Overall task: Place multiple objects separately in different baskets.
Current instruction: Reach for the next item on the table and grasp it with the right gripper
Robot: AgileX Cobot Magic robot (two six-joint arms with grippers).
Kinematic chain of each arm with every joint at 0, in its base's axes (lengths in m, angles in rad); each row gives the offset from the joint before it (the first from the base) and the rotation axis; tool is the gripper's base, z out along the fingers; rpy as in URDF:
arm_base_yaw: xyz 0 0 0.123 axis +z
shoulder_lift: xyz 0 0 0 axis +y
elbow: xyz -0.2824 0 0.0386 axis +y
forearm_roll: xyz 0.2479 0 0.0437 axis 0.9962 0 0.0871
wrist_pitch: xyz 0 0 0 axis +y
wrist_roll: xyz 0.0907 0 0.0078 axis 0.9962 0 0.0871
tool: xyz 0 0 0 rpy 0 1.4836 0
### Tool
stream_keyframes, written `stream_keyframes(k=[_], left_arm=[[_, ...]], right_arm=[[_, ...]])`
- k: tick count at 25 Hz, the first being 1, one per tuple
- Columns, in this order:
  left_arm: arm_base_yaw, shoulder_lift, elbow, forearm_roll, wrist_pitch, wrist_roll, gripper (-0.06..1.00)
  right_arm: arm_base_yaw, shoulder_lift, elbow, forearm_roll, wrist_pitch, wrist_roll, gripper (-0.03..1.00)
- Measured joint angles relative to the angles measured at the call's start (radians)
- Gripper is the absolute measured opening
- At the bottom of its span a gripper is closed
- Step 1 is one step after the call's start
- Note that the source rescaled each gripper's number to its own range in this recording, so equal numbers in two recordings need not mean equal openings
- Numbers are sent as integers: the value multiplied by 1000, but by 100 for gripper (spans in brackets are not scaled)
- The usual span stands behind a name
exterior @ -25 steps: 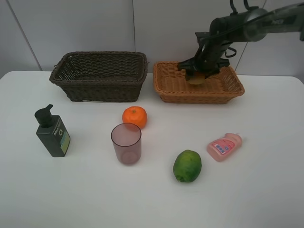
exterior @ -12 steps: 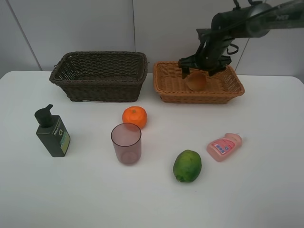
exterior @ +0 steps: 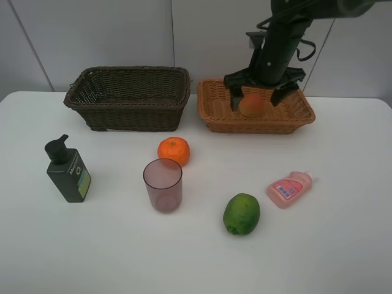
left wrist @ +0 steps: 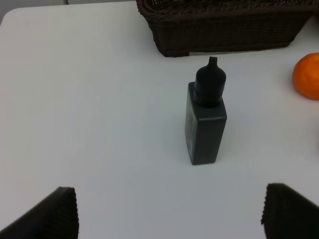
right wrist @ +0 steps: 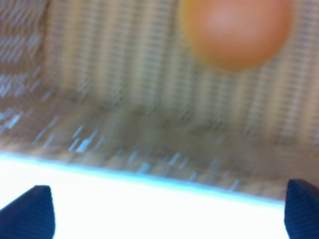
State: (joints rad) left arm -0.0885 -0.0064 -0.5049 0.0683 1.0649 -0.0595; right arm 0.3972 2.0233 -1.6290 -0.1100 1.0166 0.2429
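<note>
The right gripper [exterior: 255,101] hangs over the shallow light orange-tan wicker basket [exterior: 263,124] with its jaws spread wide and nothing gripped. The round red-orange peach [exterior: 251,106] lies on the floor of this basket, below and between the two fingers and clear of both; the right wrist view is blurred but shows the same fruit against the weave, apart from both fingertips. All remaining positions are given from this basket, as the high camera sees it. The deeper dark brown wicker basket [exterior: 128,113] stands just beside it on the left, with a narrow gap between them. On the white worktop [exterior: 343,245], the orange tangerine [exterior: 174,150] sits in front and to the left. The translucent mauve cup [exterior: 163,185] stands upright just in front of the tangerine. The green lime-like fruit [exterior: 241,214] lies well in front. The small pink bottle [exterior: 288,188] lies on its side, in front and slightly right. The dark green pump bottle [exterior: 68,173] stands upright far to the front left. The left gripper [left wrist: 169,214] is spread wide and empty, facing the pump bottle but apart from it.
</note>
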Motion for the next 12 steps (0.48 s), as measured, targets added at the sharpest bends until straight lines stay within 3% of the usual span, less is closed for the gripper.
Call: stream_keyframes(k=[6,12], left_arm=[[0,0,0,0,0,0,96],[0,0,0,0,0,0,96]], right_arm=[[56,-213,293,32,-111,117,100],[132,-381,520,32,-151,283,100]])
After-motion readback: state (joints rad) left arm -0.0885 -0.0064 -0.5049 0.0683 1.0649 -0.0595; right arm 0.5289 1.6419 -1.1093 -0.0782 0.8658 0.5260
